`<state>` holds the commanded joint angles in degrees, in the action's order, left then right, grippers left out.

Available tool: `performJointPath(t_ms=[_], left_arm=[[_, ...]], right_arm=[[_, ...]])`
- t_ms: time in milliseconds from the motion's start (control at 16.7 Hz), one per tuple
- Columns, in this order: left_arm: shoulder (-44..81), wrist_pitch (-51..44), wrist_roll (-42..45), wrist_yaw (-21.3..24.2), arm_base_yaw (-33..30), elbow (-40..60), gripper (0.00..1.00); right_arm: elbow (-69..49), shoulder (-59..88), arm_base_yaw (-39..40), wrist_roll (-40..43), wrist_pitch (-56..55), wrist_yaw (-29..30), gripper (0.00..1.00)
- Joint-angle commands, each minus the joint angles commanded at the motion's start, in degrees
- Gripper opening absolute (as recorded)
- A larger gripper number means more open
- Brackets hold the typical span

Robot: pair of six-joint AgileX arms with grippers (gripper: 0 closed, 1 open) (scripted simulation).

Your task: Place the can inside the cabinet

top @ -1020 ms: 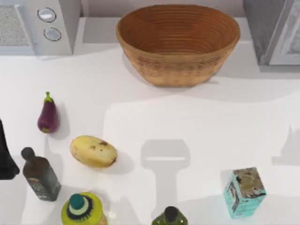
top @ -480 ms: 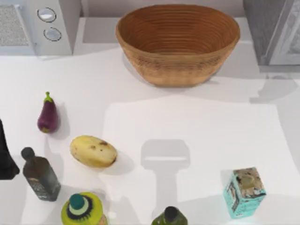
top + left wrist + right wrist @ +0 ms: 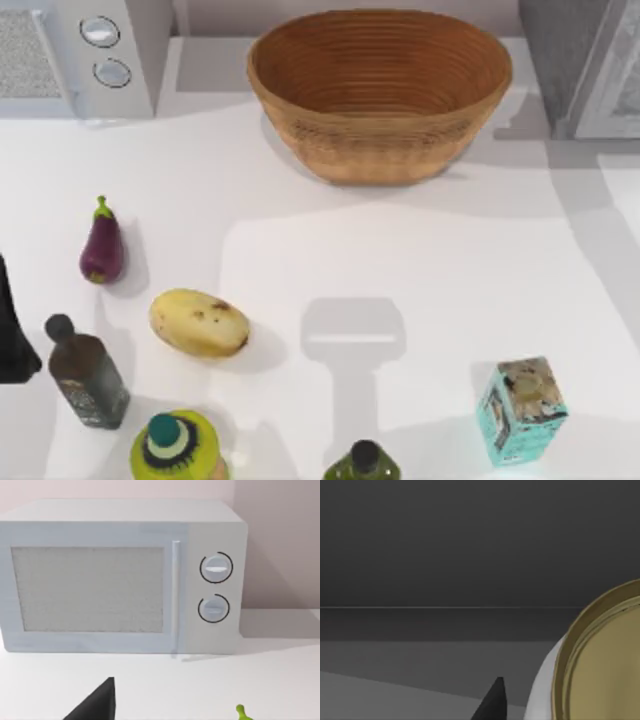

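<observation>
Can (image 3: 592,665), gold top up, close before right wrist camera inside dark grey interior. Cabinet (image 3: 585,65) at surface's far right corner. Jaw state on either arm: cannot tell.

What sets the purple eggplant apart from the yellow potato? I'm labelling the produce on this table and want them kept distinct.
The glossy purple eggplant is dark with a green stem; the yellow potato is pale, with brown spots. The eggplant is slimmer and smaller, the potato broader and oval. The eggplant's long axis runs toward the white microwave, while the potato lies more crosswise. Both rest on the white table, on its left half, apart from each other.
</observation>
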<state>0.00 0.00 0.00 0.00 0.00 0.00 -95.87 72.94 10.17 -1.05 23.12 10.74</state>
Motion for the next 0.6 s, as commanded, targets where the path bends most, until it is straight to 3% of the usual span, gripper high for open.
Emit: performJointPath(t_ms=[600], left_arm=[[0.0, 0.0, 0.0, 0.0, 0.0, 0.0, 1.00]], right_arm=[[-4.7, 3.8, 0.1, -0.1, 1.2, 0.4, 0.00]])
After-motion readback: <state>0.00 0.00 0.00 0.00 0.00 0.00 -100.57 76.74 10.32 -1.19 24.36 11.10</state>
